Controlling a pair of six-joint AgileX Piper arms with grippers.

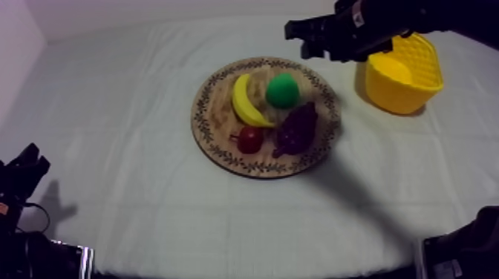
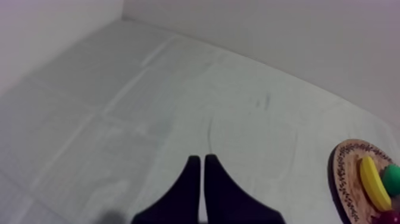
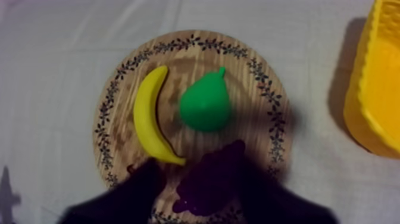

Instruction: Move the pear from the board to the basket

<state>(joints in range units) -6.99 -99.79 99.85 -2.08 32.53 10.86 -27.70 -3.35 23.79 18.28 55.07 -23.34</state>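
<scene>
Left of the round patterned wooden board (image 1: 217, 115), my left gripper (image 2: 199, 173) is resting, fingers pressed together. On the board the green pear (image 3: 205, 107) is lying right of the yellow banana (image 3: 149, 119), stem pointing away from the purple grapes (image 3: 211, 176). My right gripper (image 1: 301, 41) is hovering above, fingers apart, beside the yellow basket (image 1: 401, 93).

Top view slants over table (image 1: 148, 208), left wrist view low, facing wall (image 2: 268, 36), right wrist view apparently above shared wooden board (image 3: 247, 71)
</scene>
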